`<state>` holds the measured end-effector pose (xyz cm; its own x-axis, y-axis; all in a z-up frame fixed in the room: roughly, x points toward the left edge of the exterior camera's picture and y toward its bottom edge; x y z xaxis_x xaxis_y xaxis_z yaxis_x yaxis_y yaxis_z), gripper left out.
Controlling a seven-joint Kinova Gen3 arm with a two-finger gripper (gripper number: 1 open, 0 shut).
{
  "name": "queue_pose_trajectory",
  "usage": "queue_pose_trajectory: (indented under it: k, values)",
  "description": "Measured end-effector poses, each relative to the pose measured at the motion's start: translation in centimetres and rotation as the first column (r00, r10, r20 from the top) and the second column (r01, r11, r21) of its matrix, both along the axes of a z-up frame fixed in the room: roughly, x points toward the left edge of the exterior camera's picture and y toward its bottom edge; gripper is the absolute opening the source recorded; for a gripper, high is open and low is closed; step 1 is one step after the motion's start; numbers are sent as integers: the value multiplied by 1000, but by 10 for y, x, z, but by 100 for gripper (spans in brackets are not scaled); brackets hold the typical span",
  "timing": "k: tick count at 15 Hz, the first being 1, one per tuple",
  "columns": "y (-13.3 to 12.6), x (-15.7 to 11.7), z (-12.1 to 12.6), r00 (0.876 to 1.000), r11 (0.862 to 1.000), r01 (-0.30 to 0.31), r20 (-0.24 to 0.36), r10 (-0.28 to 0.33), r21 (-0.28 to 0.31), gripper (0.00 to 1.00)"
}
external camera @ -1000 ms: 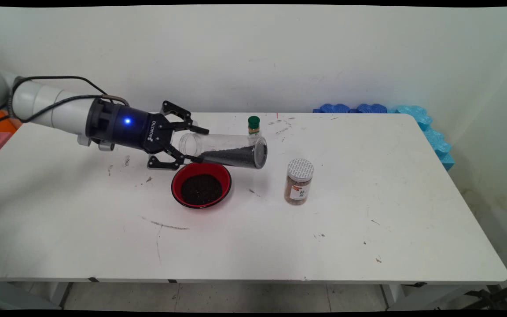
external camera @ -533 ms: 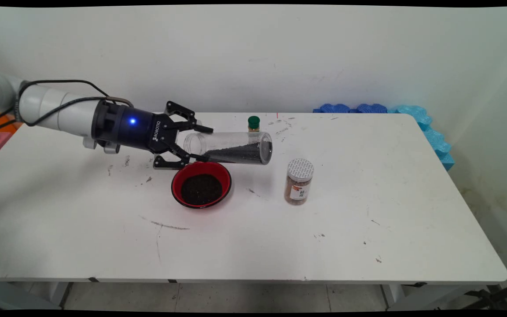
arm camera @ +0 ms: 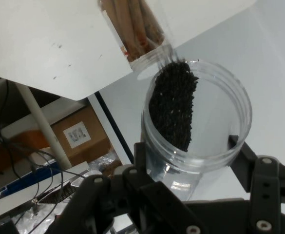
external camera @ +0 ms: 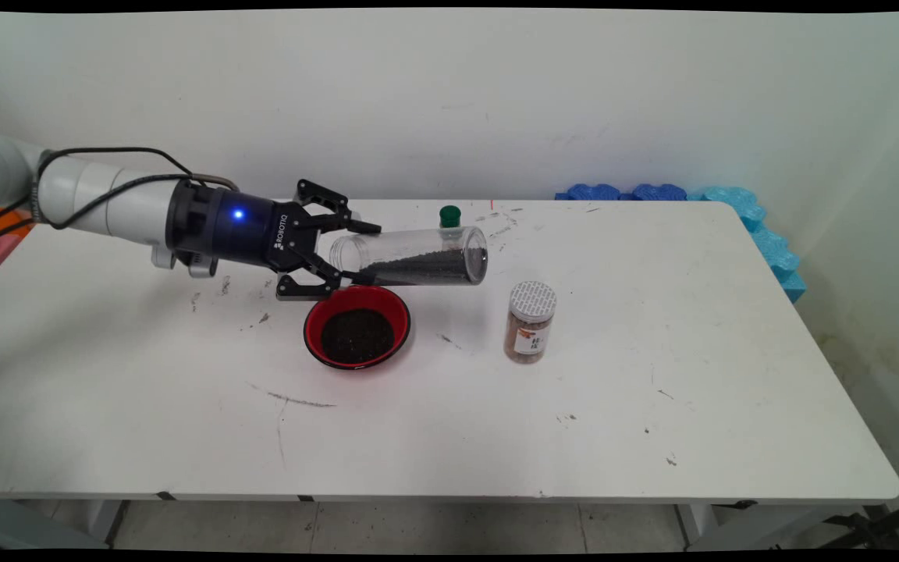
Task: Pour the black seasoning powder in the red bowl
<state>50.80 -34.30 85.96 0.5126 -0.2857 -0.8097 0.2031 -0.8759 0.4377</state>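
Note:
My gripper (external camera: pixel 357 251) is shut on a clear plastic jar (external camera: pixel 410 257) that lies almost level in the air, its open mouth toward my hand and its base pointing right. Dark granules rest along the jar's lower side. Just below the mouth end stands a red bowl (external camera: pixel 357 327) with a heap of the same dark granules in it. In the hand view my gripper (arm camera: pixel 188 148) holds the jar (arm camera: pixel 197 117) by its rim, and I look straight into the jar at the black grains against one wall.
A brown-filled jar with a white lid (external camera: pixel 531 321) stands right of the bowl. A small green-capped bottle (external camera: pixel 449 218) stands behind the held jar. Blue foam pieces (external camera: pixel 746 211) line the table's far right corner. The table (external camera: pixel 449 421) has dark smudges.
My hand has shifted slightly right with the jar. The jar's base end has risen, so the jar now lies nearly level; the granules have spread along its lower side.

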Motion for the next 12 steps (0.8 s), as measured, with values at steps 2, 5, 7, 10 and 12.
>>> queue_pose_trajectory:
  k: [2,5,7,10,12]
  values:
    - [0,1,-1,1000,1000,-4,-9,4,4,0]
    - [1,1,-2,1000,1000,-8,-20,8,6,0]
    - [1,1,-2,1000,1000,-11,-27,11,8,0]
    - [2,2,-3,999,1000,-15,-37,15,11,0]
    - [2,1,-3,999,1000,-19,-44,19,14,0]
